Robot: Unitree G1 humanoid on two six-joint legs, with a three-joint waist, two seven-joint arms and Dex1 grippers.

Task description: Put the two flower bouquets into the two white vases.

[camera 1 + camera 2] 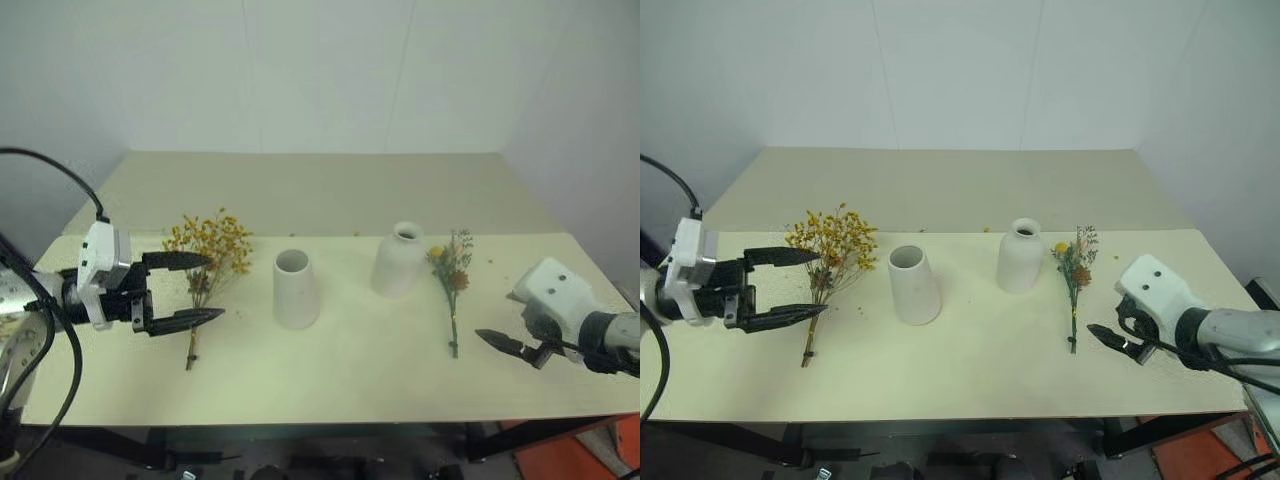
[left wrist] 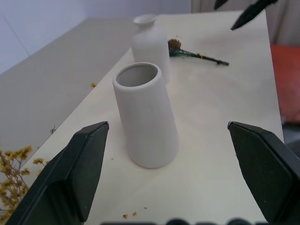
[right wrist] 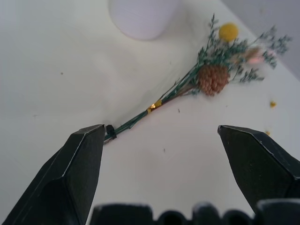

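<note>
While both bouquets lie flat on the pale cream surface [image 1: 350, 370], neither white vase holds anything. The bushy spray of tiny yellow-orange dried flowers on brown stems [image 1: 205, 262] lies at the left, and the left pincer [image 1: 190, 290] hangs spread wide about its stems, gripping nothing. Beside it stands the plain tapered matte white vase [image 1: 296, 290], then the rounder narrow-necked white vase [image 1: 400, 260]. Just right of that lies the sparse grey-green sprig bunch with a yellow ball flower [image 1: 451, 280]. The right pincer [image 1: 505, 343], also wide open and empty, hovers near its stem end.
</note>
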